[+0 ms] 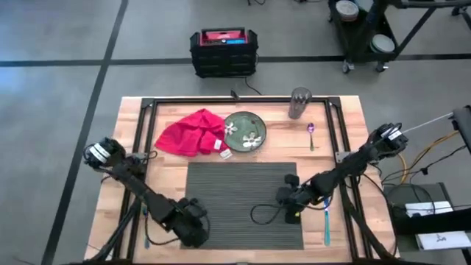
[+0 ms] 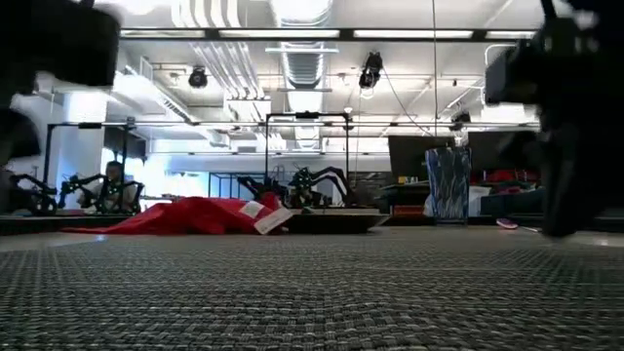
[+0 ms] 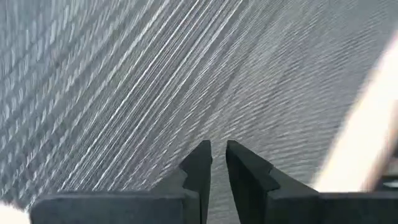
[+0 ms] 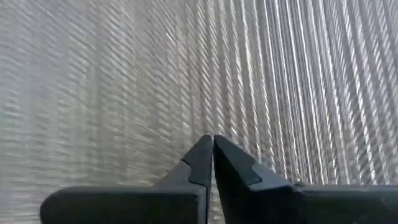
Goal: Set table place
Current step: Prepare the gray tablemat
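The dark grey ribbed placemat [image 1: 243, 202] lies flat on the wooden table [image 1: 346, 125], at the middle of its near half. My left gripper [image 1: 193, 221] stands over the mat's near left corner, pointing down. Its fingers [image 3: 200, 163] are drawn together with only a thin slit between them and nothing in it. My right gripper [image 1: 287, 197] is at the mat's right edge. Its shut fingers [image 4: 202, 155] point down over the ribbed surface [image 4: 186, 74]. The low view shows the right gripper [image 2: 564, 127] reaching down to mat level. My left gripper points down at the placemat near its near left corner [image 3: 217, 118]; I cannot tell whether the fingertips touch it. My right gripper points down at the mat near its right edge [image 4: 211, 118], fingers together; whether the tips rest on the mat cannot be told.
Beyond the mat lie a red napkin [image 1: 193, 132] and a green plate [image 1: 245, 131]. A see-through cup [image 1: 299, 103] stands at the far right, with a spoon [image 1: 311, 135] nearer. A teal-handled utensil [image 1: 327, 221] lies right of the mat. A black rail frame [image 1: 243, 101] rims the table.
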Available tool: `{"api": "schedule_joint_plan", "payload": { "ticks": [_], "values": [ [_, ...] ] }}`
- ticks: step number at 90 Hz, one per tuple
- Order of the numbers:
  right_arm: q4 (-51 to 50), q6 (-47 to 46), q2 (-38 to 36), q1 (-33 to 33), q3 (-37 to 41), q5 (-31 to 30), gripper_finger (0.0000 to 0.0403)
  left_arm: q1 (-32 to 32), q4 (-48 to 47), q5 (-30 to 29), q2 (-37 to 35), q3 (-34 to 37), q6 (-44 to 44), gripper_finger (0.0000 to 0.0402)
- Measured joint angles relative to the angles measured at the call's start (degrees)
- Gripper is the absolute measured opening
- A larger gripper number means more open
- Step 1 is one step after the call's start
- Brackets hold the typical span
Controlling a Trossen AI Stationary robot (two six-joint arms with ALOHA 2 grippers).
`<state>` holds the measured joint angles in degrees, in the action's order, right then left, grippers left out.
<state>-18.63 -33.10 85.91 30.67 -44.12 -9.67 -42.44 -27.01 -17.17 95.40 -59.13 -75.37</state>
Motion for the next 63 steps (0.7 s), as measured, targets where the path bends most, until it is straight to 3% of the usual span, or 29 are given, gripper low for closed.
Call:
{"api": "schedule_joint_plan", "payload": {
  "ticks": [17,44,63],
  "values": [
    [0.2,-2.1,-2.7,0.8,0.0,-0.9,0.0002,0.7,-0.6,-8.5,-4.4,1.9,5.3,0.0037],
    [1.9,-5.7,7.5,1.4,0.8,-2.9,0.0002,2.2,2.4,-6.7,-2.3,9.8,2.2,0.0037],
    [2.0,-6.8,8.7,1.3,0.7,-3.0,0.0002,3.3,3.1,-7.6,-2.5,14.1,0.9,0.0037]
  ]
}}
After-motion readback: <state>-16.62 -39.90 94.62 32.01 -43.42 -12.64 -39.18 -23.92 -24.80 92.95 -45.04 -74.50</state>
